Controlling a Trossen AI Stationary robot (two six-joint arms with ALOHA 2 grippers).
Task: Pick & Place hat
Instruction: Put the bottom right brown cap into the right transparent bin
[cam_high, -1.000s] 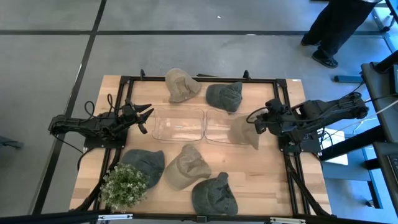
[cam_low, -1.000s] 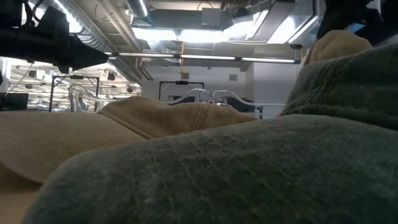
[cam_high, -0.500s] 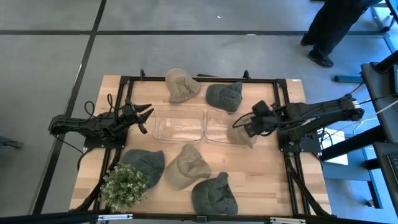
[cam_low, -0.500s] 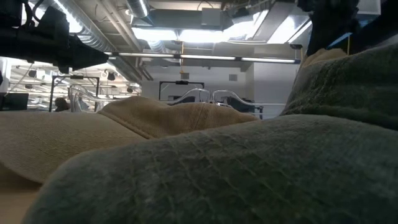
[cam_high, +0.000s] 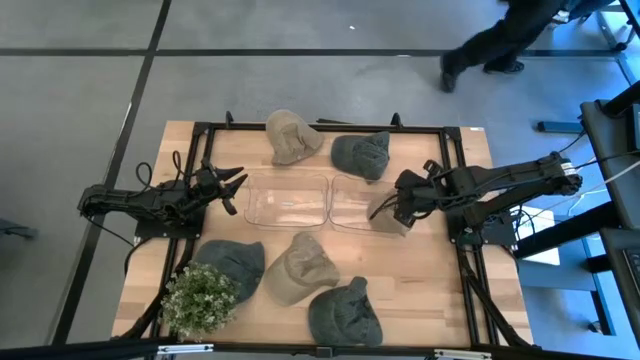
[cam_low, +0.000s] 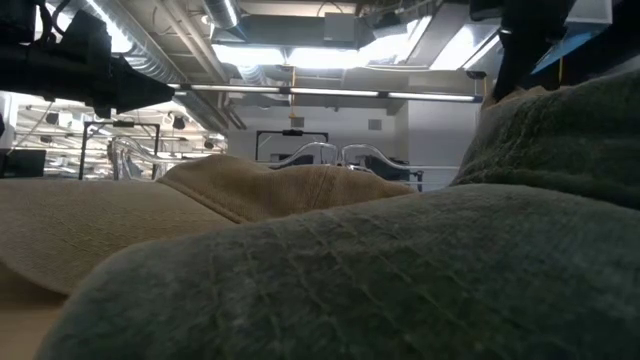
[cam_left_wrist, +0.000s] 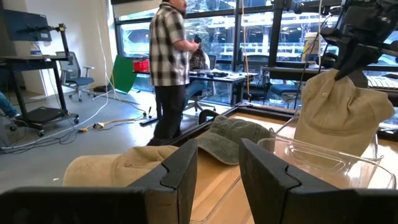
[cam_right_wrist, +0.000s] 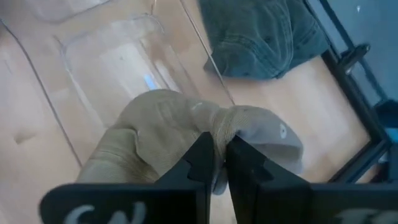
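Note:
A tan hat (cam_high: 384, 212) hangs from my right gripper (cam_high: 398, 203) at the right edge of the right clear bin (cam_high: 350, 203). The left wrist view shows the same tan hat (cam_left_wrist: 339, 109) dangling over the bin's rim. My right gripper (cam_right_wrist: 221, 155) is shut on it. My left gripper (cam_high: 236, 187) waits open to the left of the left clear bin (cam_high: 288, 200), touching nothing, with its open fingers (cam_left_wrist: 217, 155) pointing toward the bins. My right gripper pinches a bunched fold of the tan hat's cloth (cam_right_wrist: 219, 127) between its two fingers, coming from above and pointing down. The hat hangs slack below the fingers, its lower part (cam_left_wrist: 329, 140) at the bin's rim; whether it touches the bin I cannot tell.
Other hats lie around the bins: a tan hat (cam_high: 290, 135) and a grey-green hat (cam_high: 362, 155) on the far side, a grey hat (cam_high: 232, 265), a tan hat (cam_high: 300, 268) and another grey hat (cam_high: 345, 312) near. A potted plant (cam_high: 200, 298) stands at the near left corner. A person (cam_high: 490, 45) walks beyond the table.
My right gripper has moved toward the table's left, keeping the tan hat at the right edge of the right clear bin. The hat hangs more bunched under the fingers. The person beyond the table has walked leftward.

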